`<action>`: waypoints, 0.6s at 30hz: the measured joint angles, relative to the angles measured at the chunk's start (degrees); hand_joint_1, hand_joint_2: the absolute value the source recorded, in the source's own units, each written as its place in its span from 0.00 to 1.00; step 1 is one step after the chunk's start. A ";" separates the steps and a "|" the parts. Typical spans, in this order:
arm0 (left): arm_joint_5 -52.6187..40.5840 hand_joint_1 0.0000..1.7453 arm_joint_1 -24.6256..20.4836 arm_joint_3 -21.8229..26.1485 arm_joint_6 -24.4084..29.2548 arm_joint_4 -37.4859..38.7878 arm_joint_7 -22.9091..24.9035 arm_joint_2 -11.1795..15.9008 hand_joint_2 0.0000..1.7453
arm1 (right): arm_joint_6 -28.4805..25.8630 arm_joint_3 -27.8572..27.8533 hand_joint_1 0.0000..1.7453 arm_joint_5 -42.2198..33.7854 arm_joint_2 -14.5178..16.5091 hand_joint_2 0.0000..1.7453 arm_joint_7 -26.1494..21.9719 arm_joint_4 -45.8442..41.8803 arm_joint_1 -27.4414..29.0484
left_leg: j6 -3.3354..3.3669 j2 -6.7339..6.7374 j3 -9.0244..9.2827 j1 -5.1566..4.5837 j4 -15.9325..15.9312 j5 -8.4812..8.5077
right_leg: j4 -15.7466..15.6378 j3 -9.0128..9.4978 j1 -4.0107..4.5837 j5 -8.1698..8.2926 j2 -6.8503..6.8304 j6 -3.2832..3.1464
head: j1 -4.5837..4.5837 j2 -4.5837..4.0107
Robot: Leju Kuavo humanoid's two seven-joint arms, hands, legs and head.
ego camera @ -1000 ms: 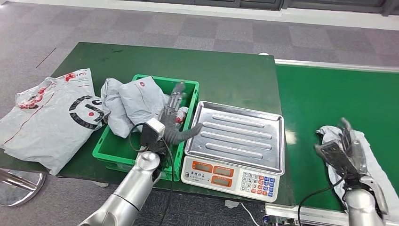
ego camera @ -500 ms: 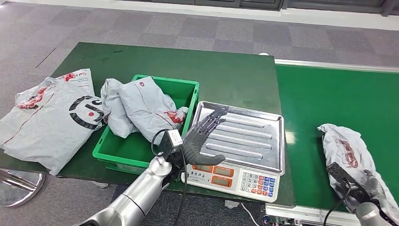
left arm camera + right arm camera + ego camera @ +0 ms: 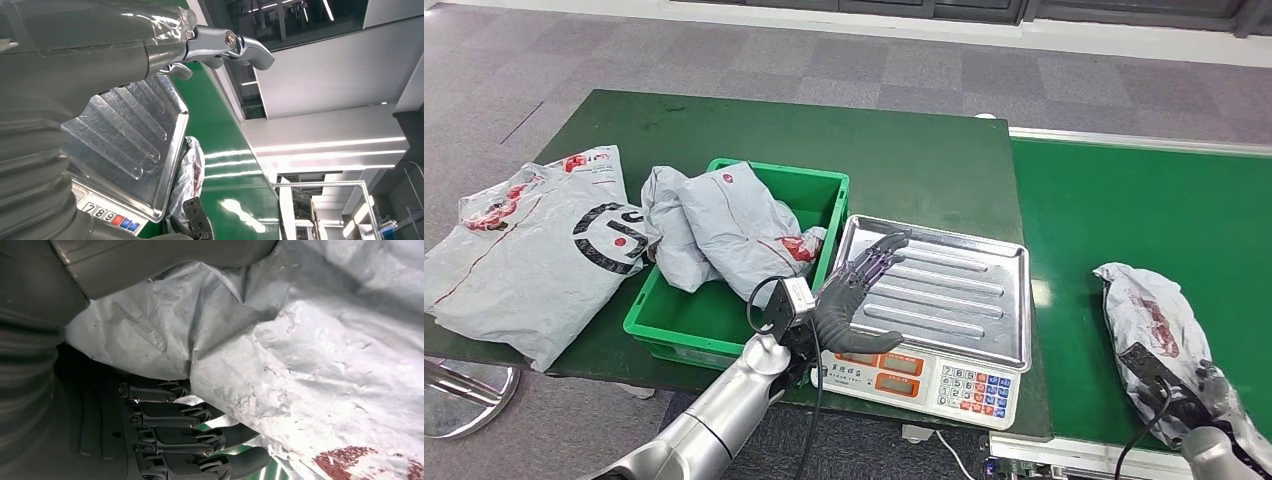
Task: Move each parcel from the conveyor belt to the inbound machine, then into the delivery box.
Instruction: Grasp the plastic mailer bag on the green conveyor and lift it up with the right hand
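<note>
Grey carpet tiles around a dark green table [image 3: 724, 120] bearing a green crate [image 3: 724, 340], silver-trayed scale [image 3: 944, 290] and loose grey bags; bright green conveyor belt [image 3: 1144, 210] alongside. Left hand [image 3: 856, 290] above the scale tray, fingers spread, holding nothing. Right hand [image 3: 165, 435] open, fingers under the edge of the grey parcel [image 3: 1152, 315] lying on the belt.

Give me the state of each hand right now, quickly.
Left hand: open, empty, over the scale tray.
Right hand: on the grey parcel, fingers under its edge; grip cannot be told.
</note>
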 joint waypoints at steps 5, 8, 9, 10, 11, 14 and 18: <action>-0.02 0.00 0.00 -0.02 0.00 0.06 -0.01 0.00 1.00 | 0.00 0.00 0.00 0.00 0.00 1.00 0.00 0.10 -0.23 | 0.01 -0.01 0.00 0.00 0.02 0.01 | 0.00 0.01 0.00 0.01 0.00 0.01 | 0.00 0.00; -0.02 0.00 0.00 -0.02 0.00 0.07 -0.01 0.00 1.00 | 0.00 0.00 0.00 0.00 0.00 1.00 0.00 0.17 -0.32 | 0.02 -0.02 0.00 0.00 0.02 0.01 | 0.00 0.01 0.00 0.01 -0.01 0.01 | 0.00 0.00; -0.02 0.00 0.00 -0.02 0.00 0.07 -0.01 0.00 1.00 | 0.00 0.00 0.00 0.00 0.00 1.00 0.00 0.19 -0.35 | 0.02 -0.02 0.00 0.00 0.02 0.01 | 0.00 0.02 0.00 0.01 -0.01 0.01 | 0.00 0.00; -0.02 0.00 0.00 -0.02 0.00 0.07 -0.01 0.00 1.00 | 0.00 0.00 0.00 0.00 0.00 1.00 0.00 0.20 -0.38 | 0.02 -0.03 0.00 0.00 0.02 0.01 | 0.00 0.02 0.00 0.01 -0.02 0.01 | 0.00 0.00; -0.02 0.00 0.00 -0.02 0.00 0.07 -0.01 0.00 1.00 | 0.00 0.00 0.00 0.00 0.00 1.00 0.00 0.21 -0.41 | 0.02 -0.03 0.00 0.00 0.02 0.01 | 0.00 0.02 0.00 0.01 -0.02 0.01 | 0.00 0.00; -0.02 0.00 0.00 -0.02 0.00 0.08 -0.02 0.00 1.00 | 0.00 0.00 0.00 0.00 0.00 1.00 0.00 0.27 -0.49 | 0.02 -0.04 0.00 0.00 0.03 0.01 | 0.00 0.01 0.00 0.01 -0.03 0.01 | 0.00 0.00; -0.02 0.00 0.00 -0.02 0.00 0.09 -0.02 0.02 1.00 | 0.00 0.00 0.00 -0.01 0.00 1.00 0.00 0.39 -0.53 | 0.02 -0.04 0.00 0.00 0.02 0.01 | 0.00 0.02 0.00 0.01 -0.04 0.01 | 0.00 0.00</action>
